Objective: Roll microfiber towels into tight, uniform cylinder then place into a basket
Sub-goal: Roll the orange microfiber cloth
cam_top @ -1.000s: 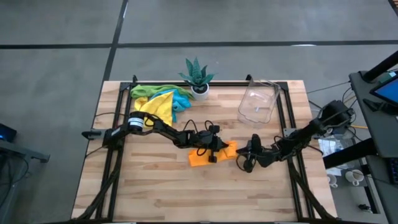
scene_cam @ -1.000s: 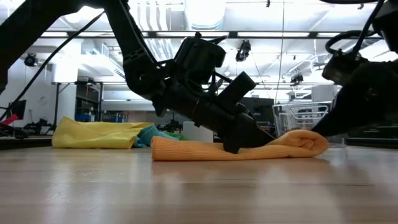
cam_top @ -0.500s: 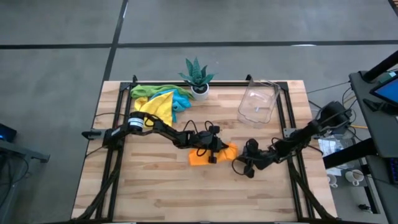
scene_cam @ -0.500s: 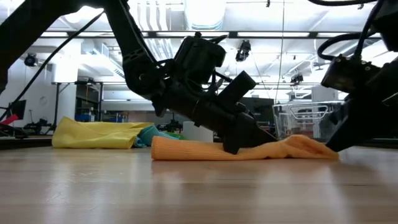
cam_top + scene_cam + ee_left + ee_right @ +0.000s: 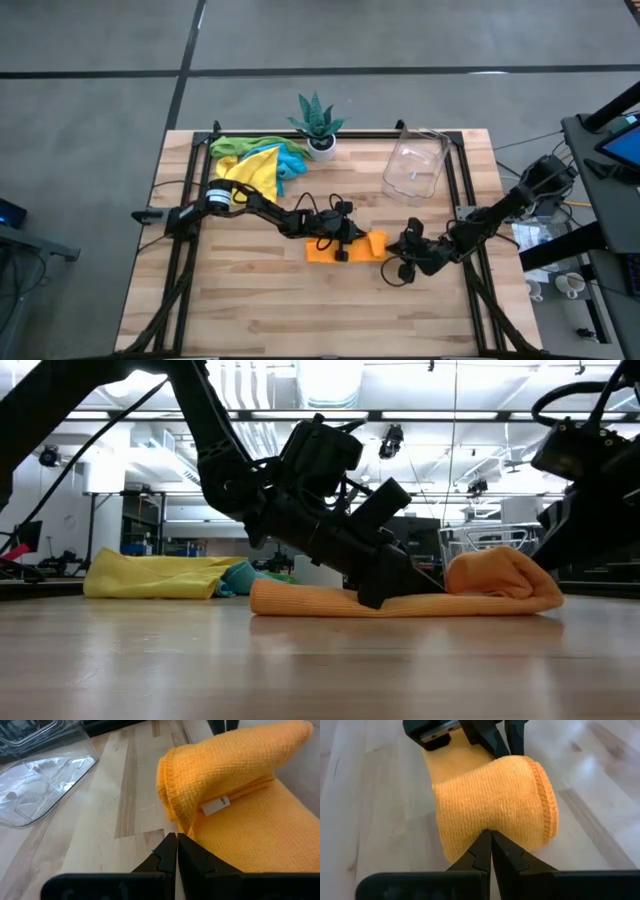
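Note:
An orange microfiber towel (image 5: 322, 252) lies mid-table, its long flat part (image 5: 300, 600) on the wood. Its right end (image 5: 500, 573) stands up as a hump folded back toward the flat part, with a white tag (image 5: 215, 806) under the fold. My left gripper (image 5: 343, 252) is shut, tips down on the flat part. My right gripper (image 5: 490, 840) is shut against the hump from the table's right. The clear basket (image 5: 415, 165) lies at the far right. More towels (image 5: 255, 160) are heaped at the far left. My left gripper presses its shut fingertips (image 5: 375, 598) down on the towel's flat part near its edge (image 5: 187, 837), slanting down from the table's left; that part lies flat on the wood. My right gripper presses its shut fingertips against the raised fold (image 5: 487, 825) at the towel's right end, slanting down from the table's right. The hump is lifted and curls over; its lower edge (image 5: 545, 603) rests on the table.
A potted spiky plant (image 5: 318, 122) stands at the far edge between the towel heap and the basket. Black frame rails (image 5: 190, 250) run along the table's left and right sides. Bare wood (image 5: 320, 310) lies near the front edge.
My right gripper has risen and rolled a little. The towel's right end, a low roll a second ago, flattened out and now stands up as a taller hump folded back toward my left gripper. The flat part stayed pinned in place.

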`<state>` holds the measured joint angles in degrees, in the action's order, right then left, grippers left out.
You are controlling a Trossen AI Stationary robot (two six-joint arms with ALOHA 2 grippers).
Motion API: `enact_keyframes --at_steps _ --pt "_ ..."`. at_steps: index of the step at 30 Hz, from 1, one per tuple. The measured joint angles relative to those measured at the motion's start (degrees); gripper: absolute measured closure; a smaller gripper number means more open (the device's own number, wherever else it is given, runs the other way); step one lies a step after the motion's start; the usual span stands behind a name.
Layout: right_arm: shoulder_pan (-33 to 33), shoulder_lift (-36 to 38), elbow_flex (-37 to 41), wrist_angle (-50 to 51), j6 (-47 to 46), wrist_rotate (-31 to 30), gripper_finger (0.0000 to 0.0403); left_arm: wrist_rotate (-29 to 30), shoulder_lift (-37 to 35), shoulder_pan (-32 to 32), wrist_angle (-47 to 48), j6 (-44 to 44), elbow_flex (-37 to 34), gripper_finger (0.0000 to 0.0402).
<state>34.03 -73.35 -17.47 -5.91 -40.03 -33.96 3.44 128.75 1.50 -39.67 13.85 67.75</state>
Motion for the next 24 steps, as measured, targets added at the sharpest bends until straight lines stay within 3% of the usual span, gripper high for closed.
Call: enact_keyframes --at_steps 7,17,19,24 --pt "-0.16 -3.85 0.04 -3.47 -0.04 -1.73 0.0394 0.19 -0.89 0.02 0.23 2.72 -0.03 0.0402" --pt "-0.18 -10.50 0.04 -8.57 -0.22 -2.07 0.0394 8.52 -8.73 0.20 4.71 8.58 -0.94 0.0402" --pt "-0.18 -11.13 -0.11 -9.14 -0.18 -2.06 0.0394 6.74 -9.27 0.15 3.31 8.48 -0.63 0.0402" --pt "-0.18 -11.48 -0.13 -10.19 -0.07 -1.74 0.0394 -4.79 -7.39 0.20 2.70 4.61 1.33 0.0402"
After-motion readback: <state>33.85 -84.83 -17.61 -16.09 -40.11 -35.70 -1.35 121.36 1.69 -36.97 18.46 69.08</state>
